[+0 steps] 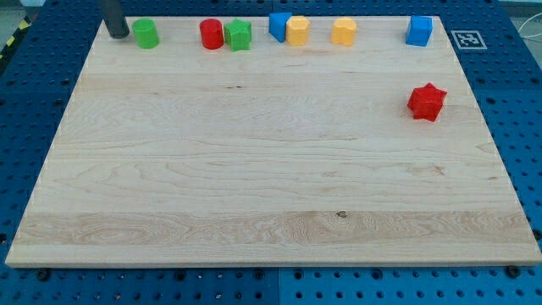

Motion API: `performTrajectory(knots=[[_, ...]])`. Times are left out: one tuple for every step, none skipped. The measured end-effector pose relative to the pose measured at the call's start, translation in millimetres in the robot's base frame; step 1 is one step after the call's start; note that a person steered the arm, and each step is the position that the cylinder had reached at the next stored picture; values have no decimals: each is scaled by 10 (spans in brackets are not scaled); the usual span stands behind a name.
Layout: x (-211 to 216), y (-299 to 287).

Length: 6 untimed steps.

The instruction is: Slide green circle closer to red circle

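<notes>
The green circle (146,33) stands near the view's top left of the wooden board (271,195). The red circle (212,34) stands to its right, about one block's width of bare wood between them, and touches a green star (240,35) on its right side. My tip (118,33) is on the board just left of the green circle, close to it; whether it touches is unclear.
Along the view's top edge stand a blue block (279,25) touching a yellow block (297,30), another yellow block (343,31) and a blue block (419,30). A red star (426,102) sits at the right. A marker tag (468,39) lies off the board.
</notes>
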State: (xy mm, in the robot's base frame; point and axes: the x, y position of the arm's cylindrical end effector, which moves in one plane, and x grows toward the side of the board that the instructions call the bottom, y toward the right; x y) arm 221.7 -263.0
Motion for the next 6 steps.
performTrajectory(knots=[[9, 276], [205, 647], [386, 815], [586, 713], [786, 842], [736, 1198]])
